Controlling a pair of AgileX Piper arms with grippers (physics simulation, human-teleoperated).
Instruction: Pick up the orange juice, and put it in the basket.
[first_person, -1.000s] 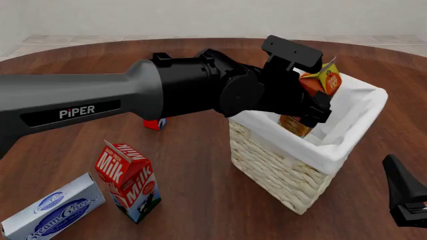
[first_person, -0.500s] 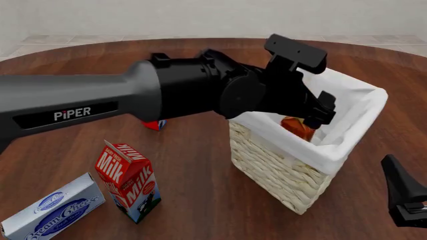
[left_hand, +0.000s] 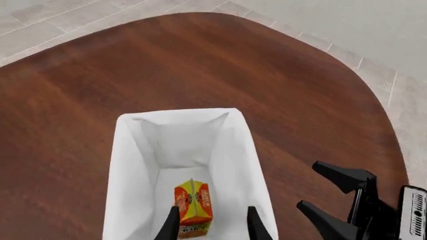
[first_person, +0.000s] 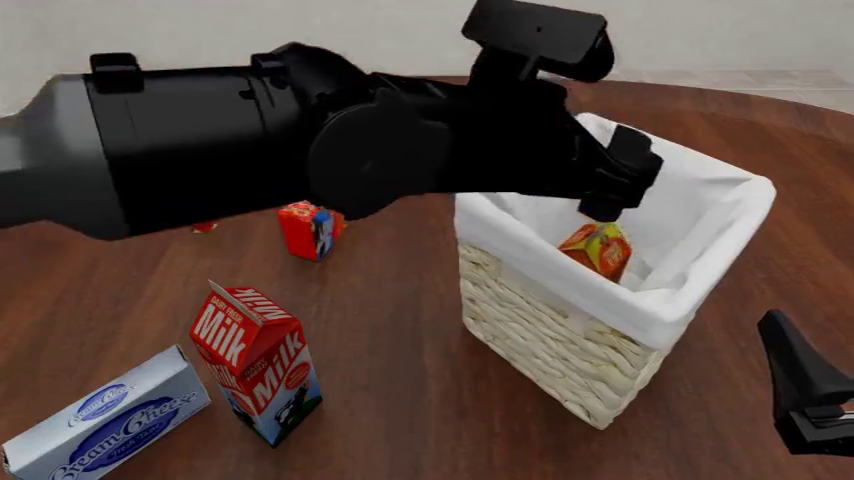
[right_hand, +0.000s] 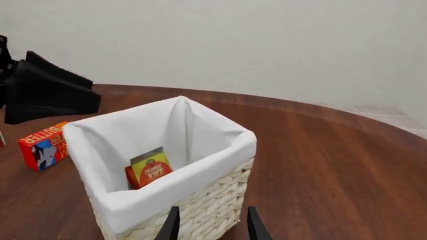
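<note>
The orange juice (first_person: 597, 250) is an orange and yellow gable-top carton standing inside the basket (first_person: 694, 290), free of any gripper. It also shows in the left wrist view (left_hand: 192, 207) and the right wrist view (right_hand: 148, 172). The basket is pale wicker with a white liner (left_hand: 120, 165) (right_hand: 193, 170). My left gripper (first_person: 614, 190) is open and empty above the basket's near-left rim, its fingers (left_hand: 170, 226) spread wide over the carton. My right gripper (first_person: 807, 390) is open and empty, low at the front right, beside the basket (right_hand: 211, 225).
A red Milk carton (first_person: 260, 365) and a blue-white cream cheese box (first_person: 100, 425) sit at the front left. A small orange-red Butter box (first_person: 310, 230) lies left of the basket (right_hand: 43, 147). The left arm's bulk covers the table's far left.
The left gripper opened and let the orange juice go; the carton dropped from above the rim to the basket's bottom. The left arm then rose and drew back. The right gripper stayed put.
</note>
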